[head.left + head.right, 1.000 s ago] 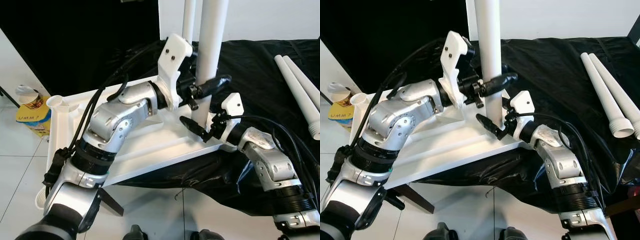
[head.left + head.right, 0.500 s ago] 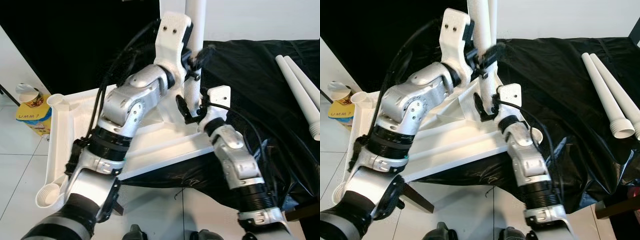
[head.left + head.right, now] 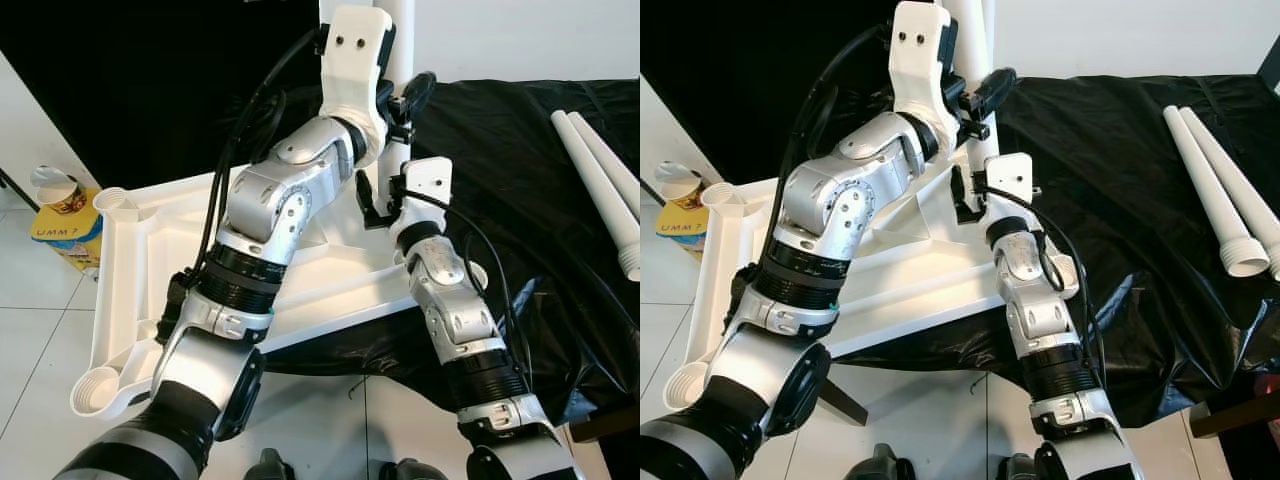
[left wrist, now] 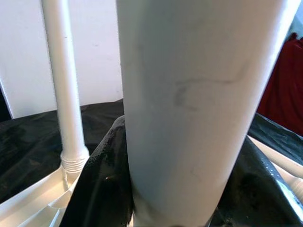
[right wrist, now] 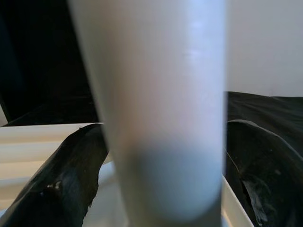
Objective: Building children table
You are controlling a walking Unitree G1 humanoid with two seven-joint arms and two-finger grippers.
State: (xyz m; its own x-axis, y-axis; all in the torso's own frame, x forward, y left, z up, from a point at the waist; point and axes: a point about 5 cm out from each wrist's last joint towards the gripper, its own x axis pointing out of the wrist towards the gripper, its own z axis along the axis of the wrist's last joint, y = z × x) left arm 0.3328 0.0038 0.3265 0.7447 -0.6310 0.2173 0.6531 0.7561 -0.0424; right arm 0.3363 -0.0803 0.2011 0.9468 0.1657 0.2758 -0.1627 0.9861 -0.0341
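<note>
While two loose white legs (image 3: 600,170) lie on the black cloth (image 3: 500,150) well apart from the upturned white tabletop (image 3: 130,260), a yellow box (image 3: 62,232) with a paper cup (image 3: 50,186) sits on the floor beside it. One upright leg (image 4: 189,104) stands at the tabletop's far corner, another leg (image 4: 64,85) in front of it. The left end effector (image 3: 405,100) is clamped around the front leg high up; the right end effector (image 5: 156,189) is open around the same leg lower, near the tabletop.
</note>
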